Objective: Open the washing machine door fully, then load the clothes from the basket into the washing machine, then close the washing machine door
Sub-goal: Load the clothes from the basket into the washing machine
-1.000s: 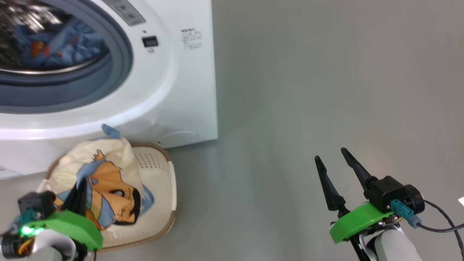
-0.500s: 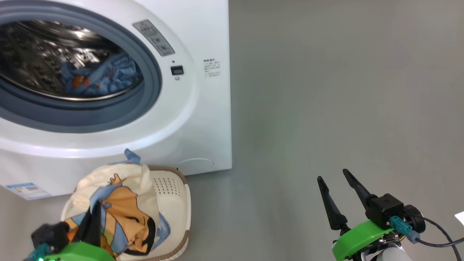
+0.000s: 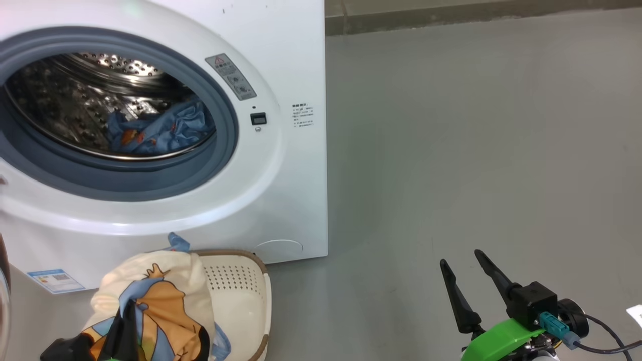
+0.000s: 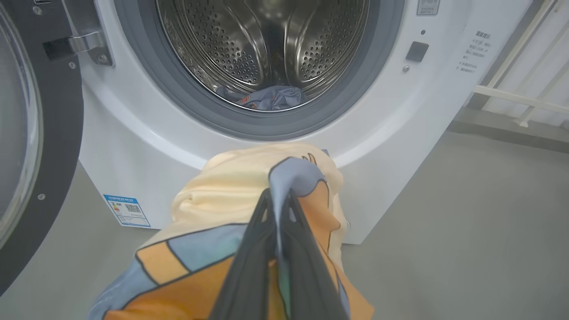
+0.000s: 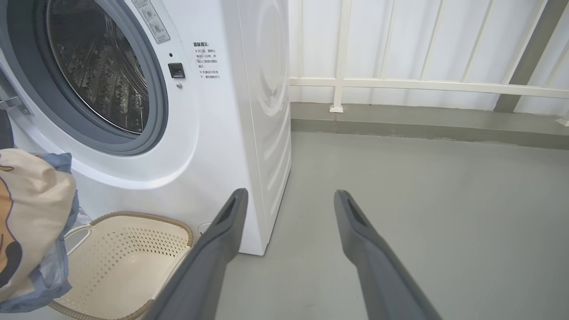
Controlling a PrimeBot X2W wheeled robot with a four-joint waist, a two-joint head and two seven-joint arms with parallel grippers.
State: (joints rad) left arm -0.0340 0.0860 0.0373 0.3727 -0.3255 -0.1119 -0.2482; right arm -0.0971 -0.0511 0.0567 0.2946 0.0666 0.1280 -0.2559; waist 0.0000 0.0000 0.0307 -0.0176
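Now holds the cream and orange cloth (image 4: 231,191) pinched tight in the left gripper (image 4: 278,194), hanging over the basket (image 5: 133,253), just before the washing machine (image 3: 296,200). Shows the washing machine door (image 4: 62,146) swung wide at the left, the drum (image 4: 213,44) open, a blue garment (image 3: 165,131) lying inside. Carries the right gripper (image 5: 290,192) splayed, empty, above grey floor (image 3: 476,150) near a white railing (image 5: 422,83).

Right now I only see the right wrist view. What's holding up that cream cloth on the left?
Observer: The left gripper is shut on the cream and orange cloth, in front of the washing machine.
Operator: Is anything in the drum?
Observer: Yes, a blue garment lies at the drum's bottom.
Operator: Where's the door?
Observer: The washing machine door stands open, at the left of the left wrist view.
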